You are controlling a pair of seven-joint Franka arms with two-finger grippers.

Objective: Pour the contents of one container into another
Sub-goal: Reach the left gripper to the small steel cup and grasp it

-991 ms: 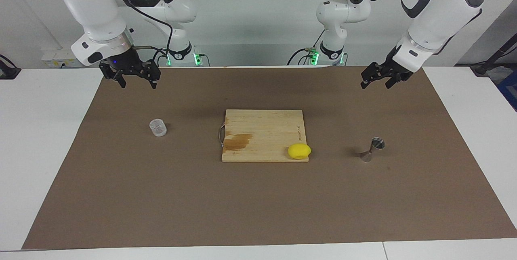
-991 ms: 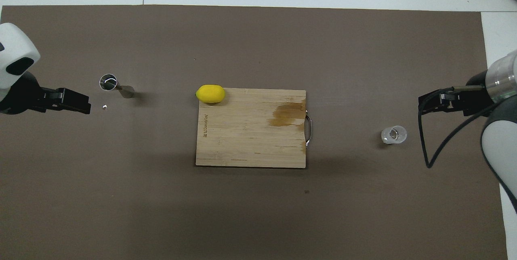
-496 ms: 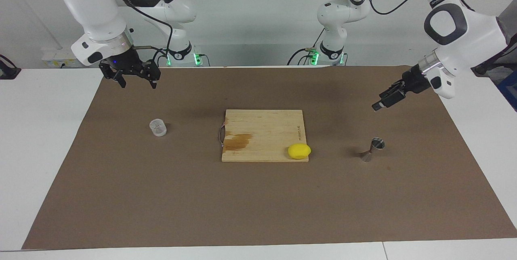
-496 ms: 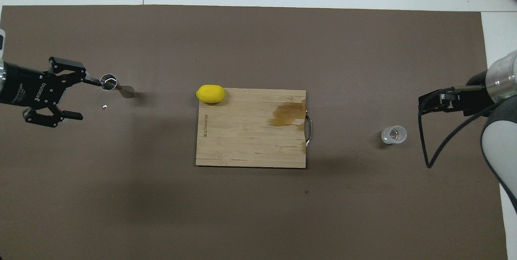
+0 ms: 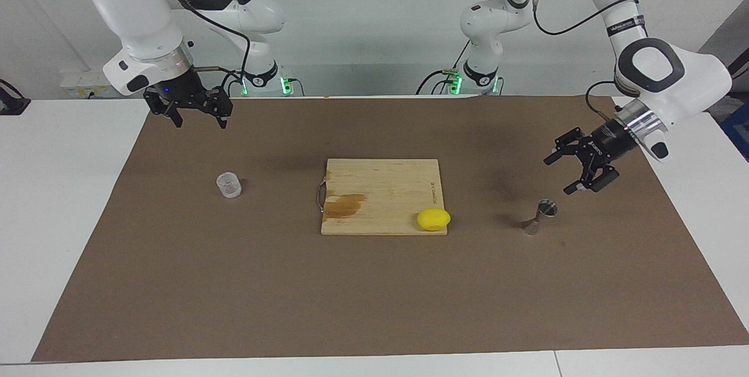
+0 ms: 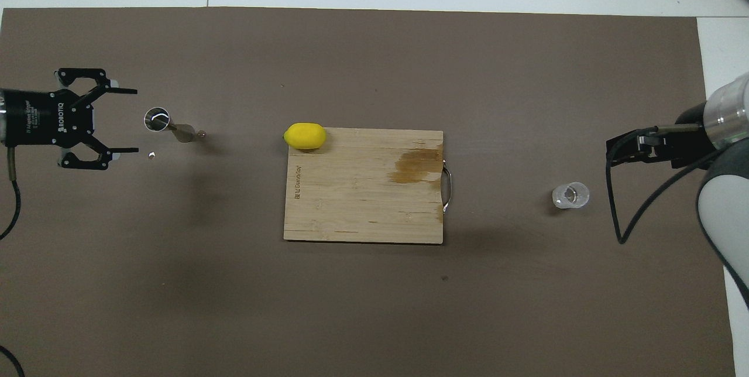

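Sideways now, the left gripper (image 5: 560, 174) hangs well above the brown mat (image 5: 374, 295) at the left arm's end of the table, its fingers spread wide and holding nothing. It faces the steel jigger (image 5: 539, 216), which stands upright on the mat just ahead of the fingertips, apart from them. The jigger is a small hourglass of polished metal with an open cup on top; I judge it light, rigid and slick, easy to tip over on its narrow foot if nudged. The narrow waist looks the safest place to close on it, since the cones above and below would stop it sliding through the fingers.

Mid-table lies a wooden cutting board (image 5: 380, 189) with a dark stain, and a lemon (image 5: 433, 219) rests at the board's corner on the edge farther from the robots.

Toward the right arm's end stands the glass cup (image 5: 229, 185), short, clear and textured. It is probably brittle and a little slippery, so a level grip across the wall around mid-height seems best. Nearer to the robots than the cup, the right gripper (image 5: 198, 119) waits in the air over the mat with its fingers apart and empty.
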